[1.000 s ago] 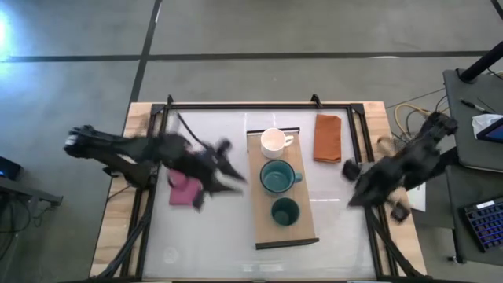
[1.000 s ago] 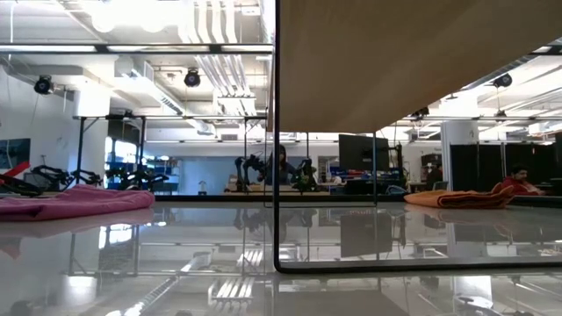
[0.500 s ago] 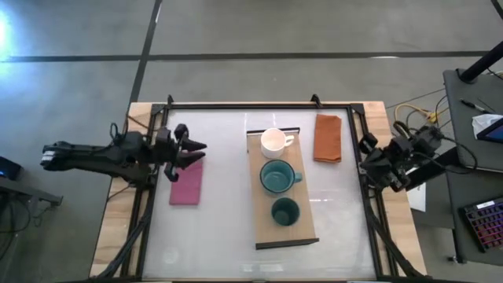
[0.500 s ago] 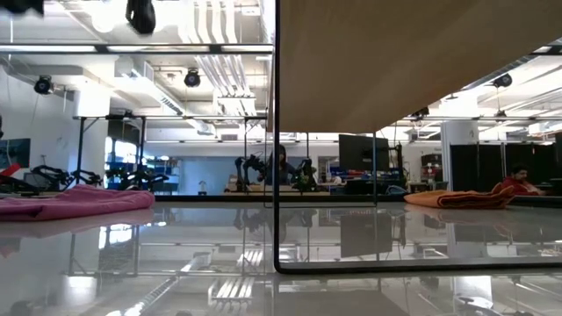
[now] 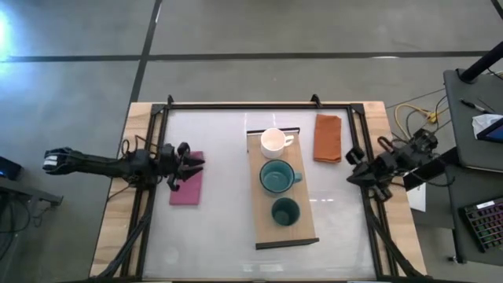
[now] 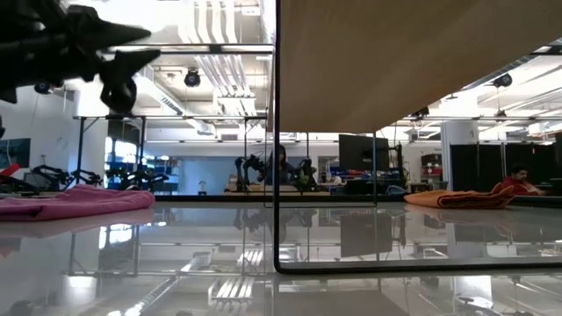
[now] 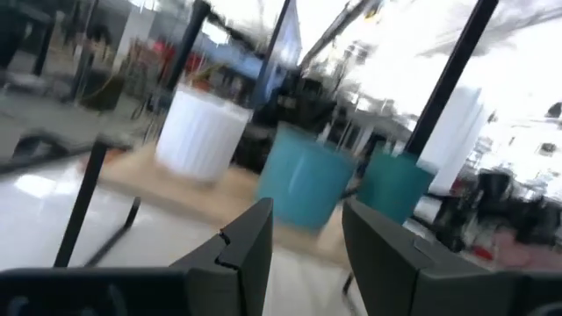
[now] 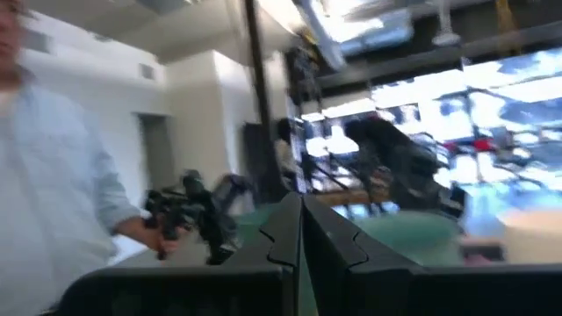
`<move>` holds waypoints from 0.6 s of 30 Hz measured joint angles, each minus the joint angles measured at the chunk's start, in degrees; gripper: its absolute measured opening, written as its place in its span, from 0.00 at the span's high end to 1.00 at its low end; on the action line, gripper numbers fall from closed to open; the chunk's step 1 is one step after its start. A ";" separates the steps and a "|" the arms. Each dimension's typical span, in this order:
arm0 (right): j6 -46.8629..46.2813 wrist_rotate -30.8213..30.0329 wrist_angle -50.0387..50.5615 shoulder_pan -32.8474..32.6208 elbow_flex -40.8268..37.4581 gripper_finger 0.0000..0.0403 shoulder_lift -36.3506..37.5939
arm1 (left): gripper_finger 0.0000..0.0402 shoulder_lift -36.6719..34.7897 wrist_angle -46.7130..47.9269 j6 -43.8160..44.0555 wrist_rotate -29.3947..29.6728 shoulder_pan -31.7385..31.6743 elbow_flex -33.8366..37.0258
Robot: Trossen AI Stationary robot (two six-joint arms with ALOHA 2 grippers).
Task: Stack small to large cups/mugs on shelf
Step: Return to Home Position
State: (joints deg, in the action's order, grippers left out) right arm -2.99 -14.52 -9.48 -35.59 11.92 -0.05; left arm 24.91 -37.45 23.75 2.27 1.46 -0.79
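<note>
The light-wood shelf stands mid-table on dark legs. Three cups stand upright on it in a row: the white mug farthest, the teal mug in the middle, the dark green tumbler nearest. My left gripper is open and empty over the magenta cloth, pointing at the cups. They show in the left wrist view: white mug, teal mug, tumbler. My right gripper is shut and empty at the table's right edge.
An orange cloth lies at the far right of the shelf. The magenta cloth lies flat left of the shelf. A dark frame runs round the table. A person in a light shirt stands beyond the table's near side.
My left gripper has drawn back from beside the shelf toward the table's left edge and has come down into the low view. My right arm has shifted about at the table's right edge. The cups have stayed where they were.
</note>
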 joint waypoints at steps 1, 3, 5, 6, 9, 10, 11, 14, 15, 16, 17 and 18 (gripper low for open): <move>-0.18 -1.21 -0.21 0.03 -0.92 0.98 -0.01 | 0.69 -1.19 1.96 0.23 0.04 -0.01 0.15; -0.39 -2.61 -1.68 0.15 -2.36 0.98 0.02 | 0.69 -2.47 2.27 0.41 0.44 -0.38 0.27; -0.36 -3.45 -3.04 0.52 -3.10 0.98 0.04 | 0.69 -3.82 5.25 1.04 1.35 -0.90 0.30; -0.21 -3.92 -3.14 0.90 -3.46 0.98 0.07 | 0.69 -4.60 6.01 1.42 1.61 -1.24 0.30; 0.39 -5.03 -2.90 2.34 -4.03 0.98 0.01 | 0.69 -6.45 9.15 2.88 3.63 -2.40 0.30; 0.47 -5.05 -3.14 2.95 -4.15 0.98 0.02 | 0.69 -6.95 10.58 3.23 4.54 -2.76 0.30; 0.45 -5.05 -3.28 3.63 -4.47 0.98 0.08 | 0.69 -7.54 11.42 3.79 5.53 -3.13 0.32; -0.07 -5.04 -2.77 5.59 -5.81 0.98 -0.01 | 0.69 -8.99 14.30 5.82 7.74 -4.24 0.32; -0.40 -5.03 -2.92 6.21 -6.18 0.98 0.01 | 0.69 -9.38 15.47 6.07 7.88 -4.55 0.34; -0.94 -5.03 -3.14 6.86 -6.57 0.98 0.03 | 0.69 -9.68 16.50 6.60 7.92 -4.77 0.34; -1.44 -4.99 -3.22 7.52 -7.00 0.98 0.03 | 0.69 -9.98 17.59 7.35 7.96 -4.96 0.34; -1.95 -4.99 -3.08 8.15 -7.44 0.98 0.03 | 0.69 -10.22 18.26 7.51 7.95 -5.06 0.34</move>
State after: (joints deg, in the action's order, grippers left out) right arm -4.94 -19.52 -12.56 -27.45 4.48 -0.01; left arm 14.68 -19.18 31.26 10.22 -3.59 -0.45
